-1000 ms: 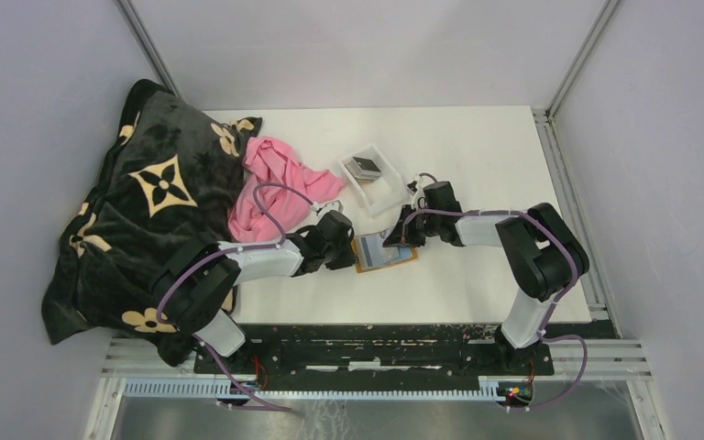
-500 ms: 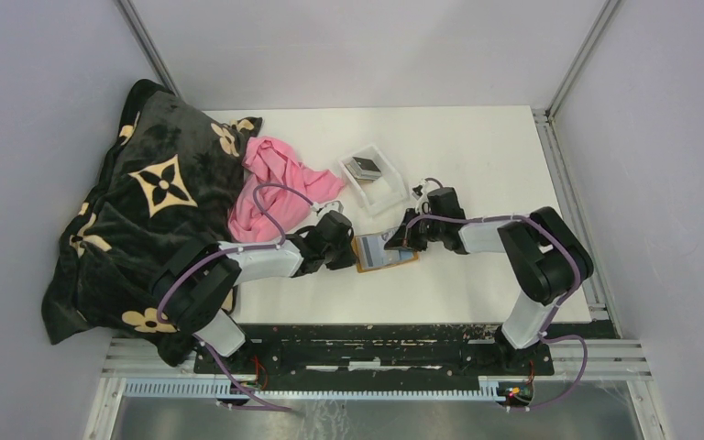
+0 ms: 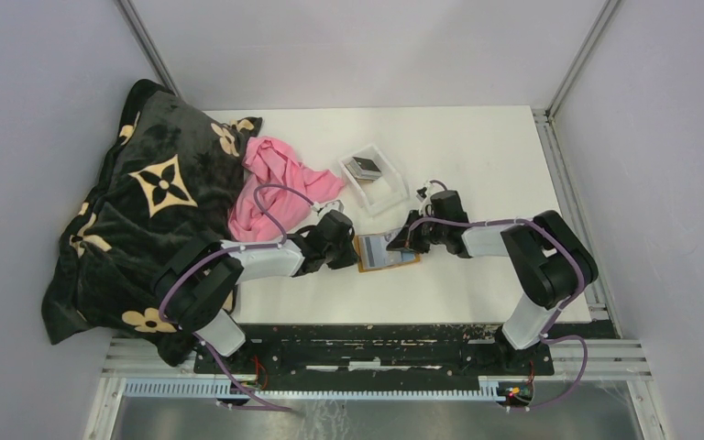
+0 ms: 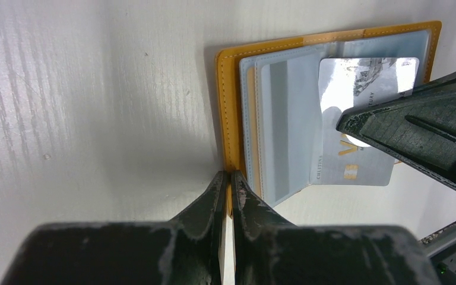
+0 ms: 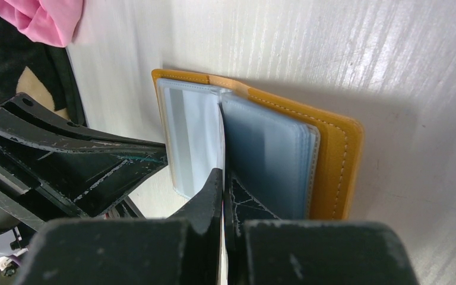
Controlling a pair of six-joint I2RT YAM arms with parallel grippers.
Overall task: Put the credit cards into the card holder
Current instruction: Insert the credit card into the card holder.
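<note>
Card holder [image 4: 228,89]: laid open on the white counter [image 3: 477,147], near its front edge and between the two grippers; the orange cover faces down and the clear pocket sheets are turned up.
Left gripper [image 4: 230,178]: seen almost fully closed, with the jaws pinched on the orange outer edge of the card holder at its left side; a sliver of the cover is seen between the fingers.
Right gripper [image 5: 222,175]: seen fully closed on a credit card [image 4: 356,160], which is gripped edge-on between the fingers at the right side of the card holder.
Credit card: silver-grey, with a pale picture at one end; part of it is lodged under a clear pocket sheet, and the rest is left sticking out toward the right gripper.
Pocket sheets: several are fanned apart, and the gripped card is lined up between two of them in the right wrist view.
Other cards [image 3: 363,167]: a dark stack is kept in a clear tray [image 3: 380,194], behind the card holder and apart from it.
Pink cloth [image 3: 270,183]: bunched at the left of the tray.
Dark blanket [image 3: 137,211]: heaped over the left end of the counter, with cream flower shapes on it.
</note>
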